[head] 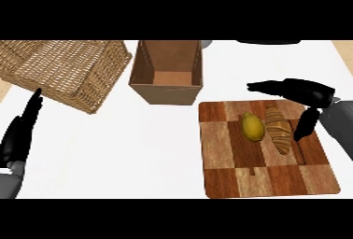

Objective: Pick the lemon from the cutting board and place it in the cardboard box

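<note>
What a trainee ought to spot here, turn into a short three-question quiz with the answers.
1. True or false: the lemon is already in the box.
2. What lies beside the lemon on the cutting board? A) a croissant B) an apple C) a cup
3. Fill in: the ___ hand is spread open near the croissant, holding nothing.

Key
1. False: it still lies on the cutting board.
2. A
3. The right hand.
</note>
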### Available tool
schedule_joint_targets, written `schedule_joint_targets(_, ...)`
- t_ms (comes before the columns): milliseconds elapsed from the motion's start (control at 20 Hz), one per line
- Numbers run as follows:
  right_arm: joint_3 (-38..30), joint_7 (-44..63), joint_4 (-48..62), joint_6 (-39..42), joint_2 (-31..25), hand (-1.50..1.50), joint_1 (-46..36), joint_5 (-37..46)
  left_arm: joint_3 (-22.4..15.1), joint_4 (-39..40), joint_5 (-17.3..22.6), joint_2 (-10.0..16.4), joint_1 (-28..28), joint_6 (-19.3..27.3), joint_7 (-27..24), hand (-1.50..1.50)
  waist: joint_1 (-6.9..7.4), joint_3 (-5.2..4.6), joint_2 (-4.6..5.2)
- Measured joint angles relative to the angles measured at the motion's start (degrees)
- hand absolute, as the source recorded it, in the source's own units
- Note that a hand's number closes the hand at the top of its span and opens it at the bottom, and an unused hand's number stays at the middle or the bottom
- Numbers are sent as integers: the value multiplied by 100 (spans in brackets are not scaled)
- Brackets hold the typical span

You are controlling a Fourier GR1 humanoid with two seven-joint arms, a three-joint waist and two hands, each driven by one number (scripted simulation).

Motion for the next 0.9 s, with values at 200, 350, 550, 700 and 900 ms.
schedule_joint_targets(200, 93, 205, 256, -28, 413, -150, -169, 443, 106, 143, -112, -120, 0, -13, -82, 0, -53, -1, -10)
schedule_joint_targets(350, 29, 162, 450, -82, 568, -150, -198, 737, 204, -42, -153, -129, 175, -110, -57, 0, -64, 1, -18)
schedule_joint_targets(550, -90, 100, 604, -99, 745, -150, -240, 1093, 373, -25, -240, -206, 180, -229, -63, 0, -89, -1, -23)
schedule_joint_targets(700, -208, 63, 625, -101, 822, -150, -189, 1314, 476, 53, -339, -280, 177, -319, -120, 0, -101, -10, -31)
schedule_joint_targets(900, -388, -21, 698, -61, 954, -150, -230, 1446, 565, -15, -474, -320, 97, -395, 37, 0, -108, -9, -32)
